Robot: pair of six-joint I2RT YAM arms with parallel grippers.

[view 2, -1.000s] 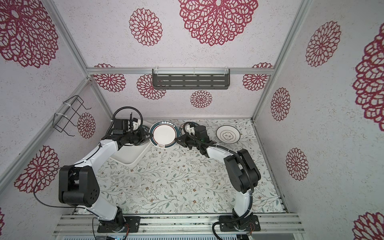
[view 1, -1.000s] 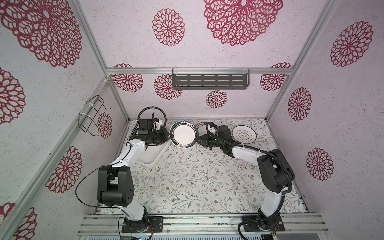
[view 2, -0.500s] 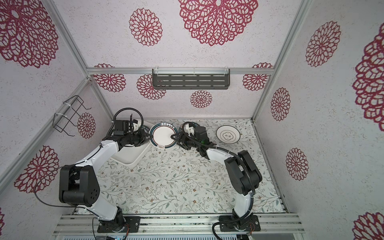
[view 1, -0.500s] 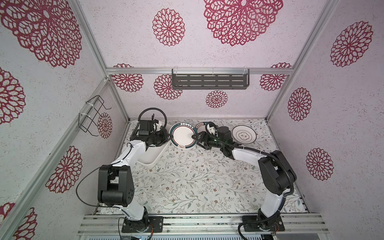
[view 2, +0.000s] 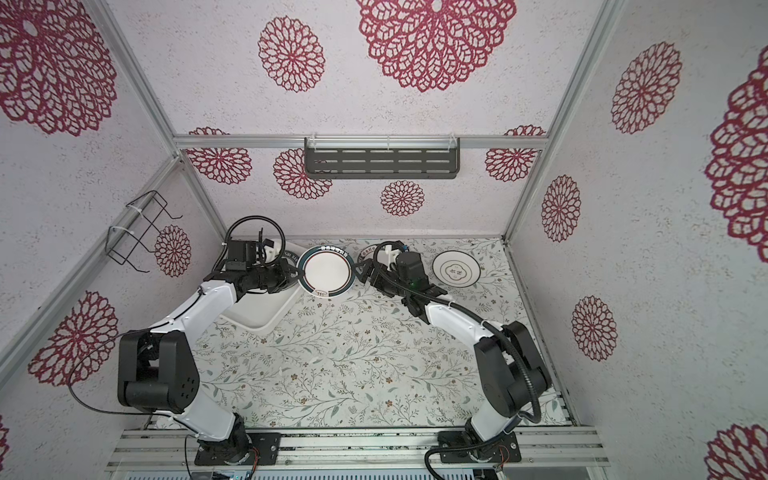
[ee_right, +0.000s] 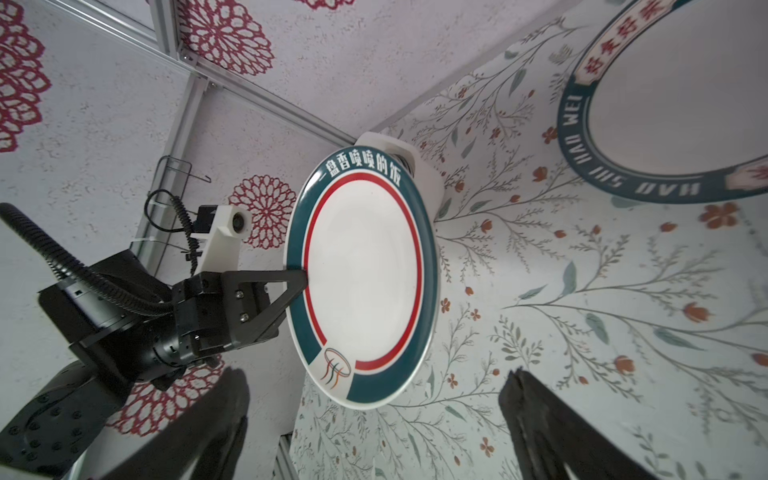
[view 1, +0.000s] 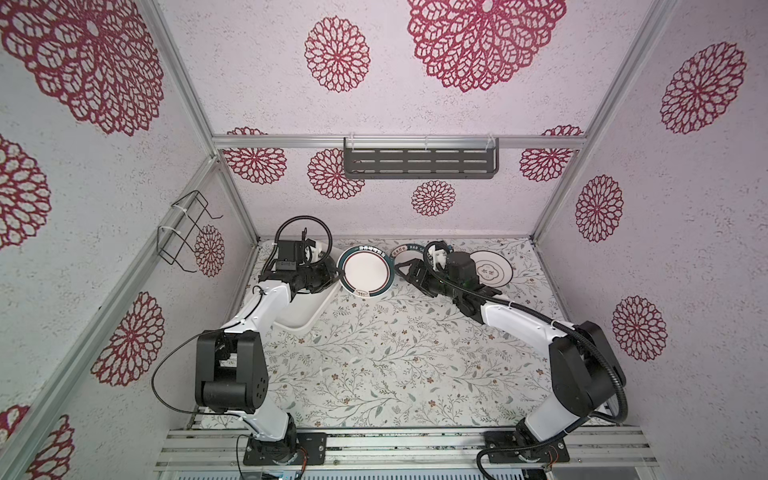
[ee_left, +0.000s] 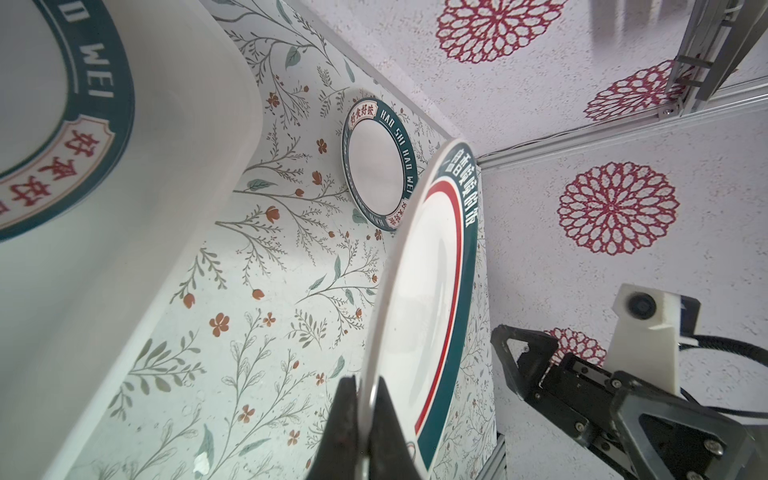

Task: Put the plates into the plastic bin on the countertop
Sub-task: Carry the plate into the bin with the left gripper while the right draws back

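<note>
Right wrist view: right end effector [ee_right: 374, 384] now wide apart, released plate [ee_right: 365, 286] vs 1 s ago. Left end effector [ee_right: 304, 275] clamped on plate rim; plastic bin [view 1: 301, 318] below it.

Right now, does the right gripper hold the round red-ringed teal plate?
No, the right gripper is open, off the plate; the left gripper holds it.

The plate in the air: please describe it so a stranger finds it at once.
Look at the far part of the leaf-printed countertop, just right of the white plastic bin. There the plate is held off the surface, pinched at its rim by the left arm's jaws. Only it has a red ring inside its teal rim.
</note>
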